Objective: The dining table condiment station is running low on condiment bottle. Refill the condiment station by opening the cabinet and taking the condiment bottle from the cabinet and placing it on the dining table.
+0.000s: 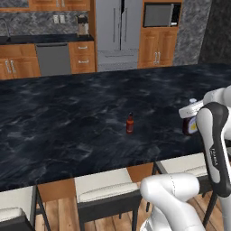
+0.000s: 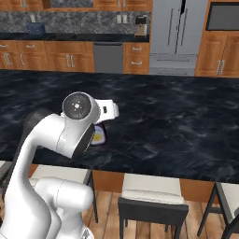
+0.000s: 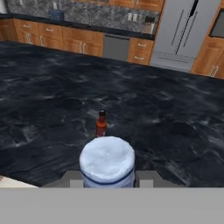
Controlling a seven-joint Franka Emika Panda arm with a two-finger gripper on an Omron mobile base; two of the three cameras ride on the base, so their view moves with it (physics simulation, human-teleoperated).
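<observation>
1. Dining table (image 1: 67,108): glossy black marble top; cushioned stools (image 1: 106,191) along its near edge.
2. Small red bottle (image 1: 130,123) stands upright mid-table.
3. Gripper (image 3: 108,179), over the near edge, pinches the white-capped condiment bottle (image 3: 107,162).

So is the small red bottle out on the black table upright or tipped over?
Upright. The red bottle stands on its base on the dining table, dark cap on top, and the hand view shows it standing too.
</observation>
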